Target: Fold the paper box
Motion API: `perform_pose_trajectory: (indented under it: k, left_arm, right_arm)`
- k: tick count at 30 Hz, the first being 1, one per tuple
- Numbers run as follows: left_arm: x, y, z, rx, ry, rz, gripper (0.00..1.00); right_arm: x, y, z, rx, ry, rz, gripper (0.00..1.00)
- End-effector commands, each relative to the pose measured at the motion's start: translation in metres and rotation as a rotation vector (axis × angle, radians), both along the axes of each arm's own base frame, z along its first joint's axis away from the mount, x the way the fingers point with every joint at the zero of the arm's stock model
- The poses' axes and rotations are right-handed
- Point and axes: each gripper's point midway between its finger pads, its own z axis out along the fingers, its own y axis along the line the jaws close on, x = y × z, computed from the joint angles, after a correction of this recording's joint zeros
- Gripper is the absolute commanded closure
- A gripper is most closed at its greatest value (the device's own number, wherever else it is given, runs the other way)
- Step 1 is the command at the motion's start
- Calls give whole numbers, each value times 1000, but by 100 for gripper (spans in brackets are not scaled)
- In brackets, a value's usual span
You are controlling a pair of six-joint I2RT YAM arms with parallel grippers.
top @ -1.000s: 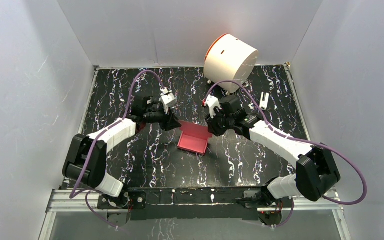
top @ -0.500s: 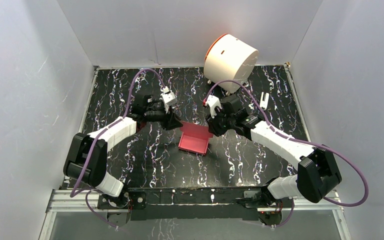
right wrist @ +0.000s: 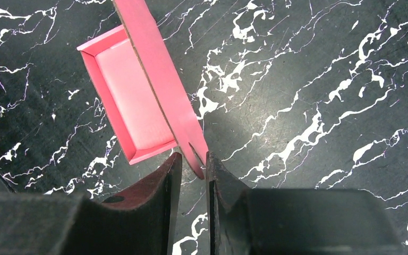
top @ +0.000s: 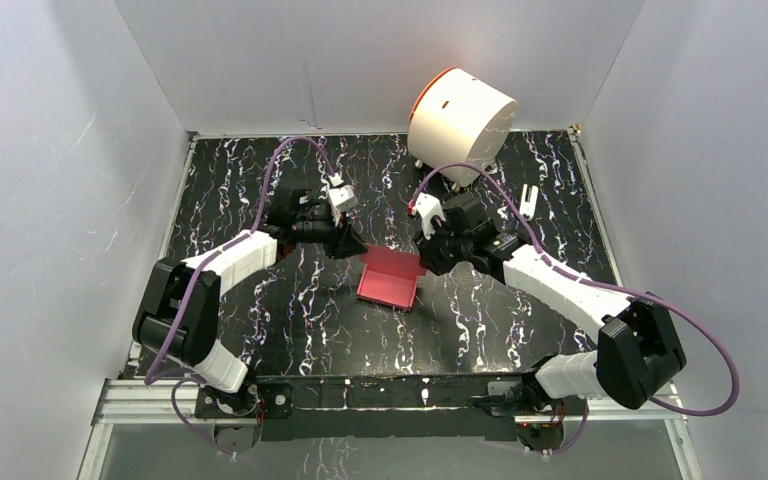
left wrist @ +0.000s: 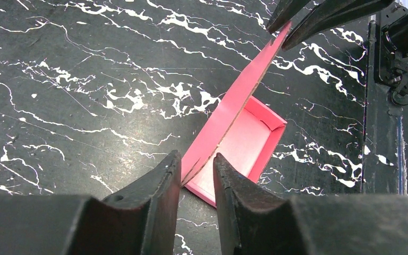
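Note:
The pink-red paper box lies mid-table as a shallow tray with its long lid flap standing up on edge. My left gripper is at the flap's left end. Its fingers straddle the corner with a gap, and the card touches only the left finger. My right gripper is at the flap's other end. Its fingers straddle the end tab, which leans on the right finger. The tray is beside that flap.
A large white cylinder with an orange rim lies at the back right. A small white object stands near the right edge. White walls close in the black marbled table on three sides.
Both grippers have edged slightly to the right and their jaws have narrowed a little around the flap's ends. The box has stayed in place.

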Motion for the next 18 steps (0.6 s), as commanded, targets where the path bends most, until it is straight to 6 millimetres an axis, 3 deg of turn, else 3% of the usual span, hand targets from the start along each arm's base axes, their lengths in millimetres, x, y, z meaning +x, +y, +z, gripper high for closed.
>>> perform_pose_trajectory:
  k: [1,6,9,18]
  left_arm:
    - [0,-8,19,-35,-57,-51,76]
    - [-3,-11,19,-23,-67,-50,91]
    - [-4,-13,19,-5,-87,-30,96]
    - [2,-5,37,41,-218,218,100]
  right_arm:
    - [1,-1,8,16,-28,-1,71]
    - [2,-1,6,14,-19,-15,82]
    - [6,-1,8,15,-20,-38,87]
    - [26,1,19,10,-48,-157,96]
